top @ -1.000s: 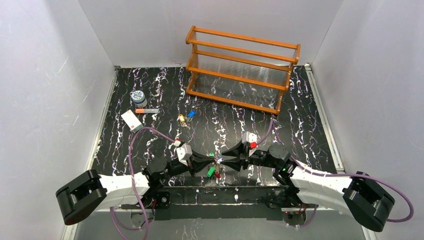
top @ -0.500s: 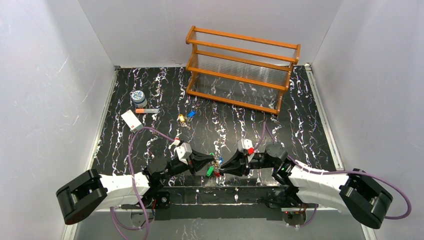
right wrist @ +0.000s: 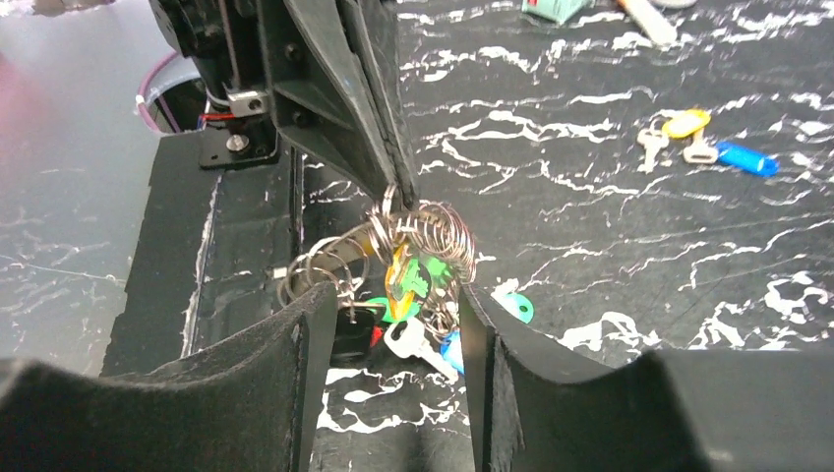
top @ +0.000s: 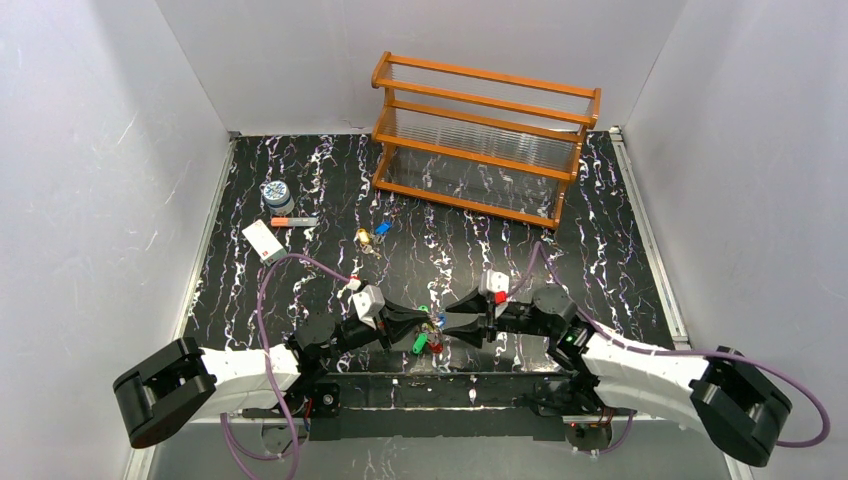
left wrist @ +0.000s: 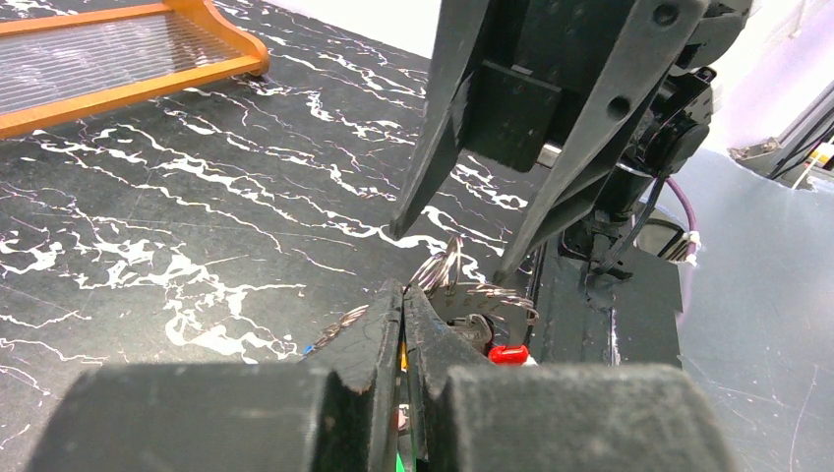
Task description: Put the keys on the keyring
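**Top view.** Locate the left pincer (top: 424,322), clamped shut on the keyring (top: 437,321) near the 6 o'clock edge of the tabletop (top: 600,250). Find the right pincer (top: 450,325) at 3 o'clock of the ring, jaws apart, both pincers aligned tip to tip on the 9-to-3 line. Note the loose keys (top: 371,233) at 11 o'clock of the ring, well apart.

**Left wrist view.** Confirm own fingers pressed together on the wire coils, with the opposing jaws spread around them at 12 o'clock.

**Right wrist view.** See the hung keys (right wrist: 409,278) dangling between the open jaws, and the loose keys at 2 o'clock. Expect retrieval by the free right pincer.
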Controlling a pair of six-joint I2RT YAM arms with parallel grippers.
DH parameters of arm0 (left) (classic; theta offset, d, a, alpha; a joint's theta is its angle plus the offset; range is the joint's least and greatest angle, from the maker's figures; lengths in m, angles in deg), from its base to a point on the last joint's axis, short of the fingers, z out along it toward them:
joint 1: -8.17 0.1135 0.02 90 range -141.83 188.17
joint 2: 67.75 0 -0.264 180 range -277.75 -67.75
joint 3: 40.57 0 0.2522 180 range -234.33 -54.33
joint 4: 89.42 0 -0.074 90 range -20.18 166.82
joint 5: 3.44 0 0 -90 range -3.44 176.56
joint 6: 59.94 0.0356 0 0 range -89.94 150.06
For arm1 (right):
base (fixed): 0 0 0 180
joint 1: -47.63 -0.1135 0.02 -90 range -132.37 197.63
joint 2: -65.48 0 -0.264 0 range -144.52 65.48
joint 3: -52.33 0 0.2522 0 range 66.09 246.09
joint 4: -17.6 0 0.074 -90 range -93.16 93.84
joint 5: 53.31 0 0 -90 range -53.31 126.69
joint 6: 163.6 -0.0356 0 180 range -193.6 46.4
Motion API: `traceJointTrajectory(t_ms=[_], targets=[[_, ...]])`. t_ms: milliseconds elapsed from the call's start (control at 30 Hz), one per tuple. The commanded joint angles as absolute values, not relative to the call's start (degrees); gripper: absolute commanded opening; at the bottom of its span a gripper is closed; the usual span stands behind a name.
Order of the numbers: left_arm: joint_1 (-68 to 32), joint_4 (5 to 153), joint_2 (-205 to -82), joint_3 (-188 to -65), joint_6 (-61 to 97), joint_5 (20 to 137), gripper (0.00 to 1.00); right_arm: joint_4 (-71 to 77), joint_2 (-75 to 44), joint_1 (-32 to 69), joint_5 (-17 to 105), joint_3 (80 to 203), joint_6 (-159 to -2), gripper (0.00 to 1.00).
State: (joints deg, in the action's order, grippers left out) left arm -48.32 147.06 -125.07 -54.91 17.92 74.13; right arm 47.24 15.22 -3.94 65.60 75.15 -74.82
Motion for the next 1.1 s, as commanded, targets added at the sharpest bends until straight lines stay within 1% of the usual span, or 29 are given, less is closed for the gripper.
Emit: traceJointTrajectory(t_ms=[0, 100, 233, 400, 600, 800, 900, 967, 1067], targets=[[-48.57, 149.86, -125.04, -55.39, 17.76, 74.43, 0.00, 50.20, 10.17, -4.14, 66.68, 79.17, -73.90, 0.57], [-48.56, 149.86, -125.14, -55.45, 17.67, 74.56, 0.00, 52.26, 8.16, -4.18, 68.88, 79.86, -74.25, 0.55], [-48.56, 149.86, -125.14, -55.31, 17.93, 74.93, 0.00, 55.00, 9.02, -4.08, 71.34, 78.79, -74.48, 0.46], [-48.52, 149.86, -125.36, -55.37, 18.02, 75.26, 0.00, 57.02, 11.44, -4.14, 74.89, 76.78, -74.19, 0.43], [-48.53, 149.86, -125.58, -55.39, 17.93, 75.73, 0.00, 54.81, 10.76, -4.14, 80.54, 77.50, -74.15, 0.36], [-48.52, 149.86, -125.58, -55.41, 17.85, 75.88, 0.00, 45.71, 11.37, -4.13, 81.15, 80.11, -70.36, 0.35], [-48.52, 149.86, -125.62, -55.39, 17.92, 75.59, 0.00, 44.29, 13.13, -4.14, 79.23, 80.60, -69.28, 0.37], [-48.52, 149.86, -125.67, -55.45, 18.00, 75.38, 0.00, 44.80, 14.54, -4.14, 77.33, 80.59, -69.05, 0.39], [-48.54, 149.88, -125.67, -55.39, 18.11, 75.12, 0.00, 46.15, 16.61, -4.14, 73.41, 80.52, -69.16, 0.45]])
